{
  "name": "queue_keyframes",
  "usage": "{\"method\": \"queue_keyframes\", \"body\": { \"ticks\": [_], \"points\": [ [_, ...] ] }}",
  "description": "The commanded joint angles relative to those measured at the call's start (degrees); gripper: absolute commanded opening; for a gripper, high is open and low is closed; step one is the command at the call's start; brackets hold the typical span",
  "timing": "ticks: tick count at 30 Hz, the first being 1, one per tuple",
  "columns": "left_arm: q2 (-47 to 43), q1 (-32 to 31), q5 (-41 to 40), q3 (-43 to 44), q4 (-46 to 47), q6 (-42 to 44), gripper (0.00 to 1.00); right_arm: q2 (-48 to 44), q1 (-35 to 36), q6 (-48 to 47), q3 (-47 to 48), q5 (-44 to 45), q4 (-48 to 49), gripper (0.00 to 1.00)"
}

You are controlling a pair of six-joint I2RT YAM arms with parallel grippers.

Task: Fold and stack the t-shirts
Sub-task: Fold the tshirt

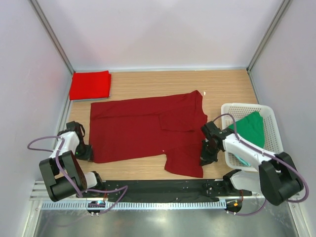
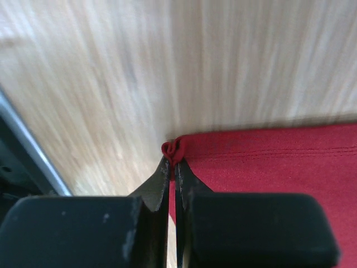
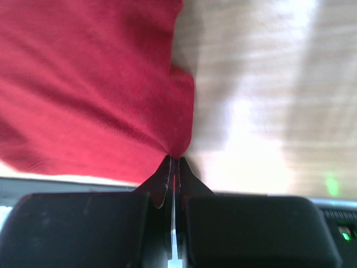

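Observation:
A dark maroon red t-shirt (image 1: 143, 131) lies spread on the wooden table, one sleeve folded in. My left gripper (image 1: 90, 156) is shut on its near left hem corner (image 2: 174, 148); the cloth bunches at the fingertips. My right gripper (image 1: 203, 160) is shut on the near right corner of the same shirt (image 3: 177, 146), cloth pulled into a peak. A brighter red t-shirt (image 1: 90, 84) lies folded at the far left corner. A green t-shirt (image 1: 251, 128) sits in the white basket (image 1: 274, 129) at the right.
White walls enclose the table on three sides. A black strip (image 1: 158, 190) and a metal rail (image 1: 163, 204) run along the near edge between the arm bases. The basket stands right beside the right arm.

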Motion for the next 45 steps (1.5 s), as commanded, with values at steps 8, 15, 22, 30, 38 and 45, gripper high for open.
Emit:
{"method": "queue_keyframes", "body": {
  "ticks": [8, 15, 22, 30, 38, 45],
  "points": [
    [-0.6, -2.6, -10.6, 9.2, -8.9, 5.8, 0.00, -6.7, -5.8, -7.2, 15.0, 5.7, -10.7, 0.01],
    [2.0, -6.3, -11.4, 17.2, -8.3, 11.8, 0.00, 3.9, -9.8, -9.1, 27.2, 4.8, -5.6, 0.01],
    [8.2, -8.9, -8.8, 22.8, -6.1, 14.8, 0.00, 14.2, -14.2, -11.0, 41.2, 3.6, -2.6, 0.01],
    [16.4, -9.7, -8.7, 28.9, -3.5, 18.0, 0.00, 24.2, -16.2, -12.3, 51.6, 2.0, -1.6, 0.01],
    [22.5, -10.1, -8.9, 37.2, -2.2, 21.5, 0.00, 30.6, -16.6, -13.0, 58.1, 2.4, -2.7, 0.01],
    [29.2, -10.2, -7.6, 43.5, -2.1, 23.1, 0.00, 34.7, -16.5, -12.4, 61.0, 2.5, -1.9, 0.01]
  ]
}}
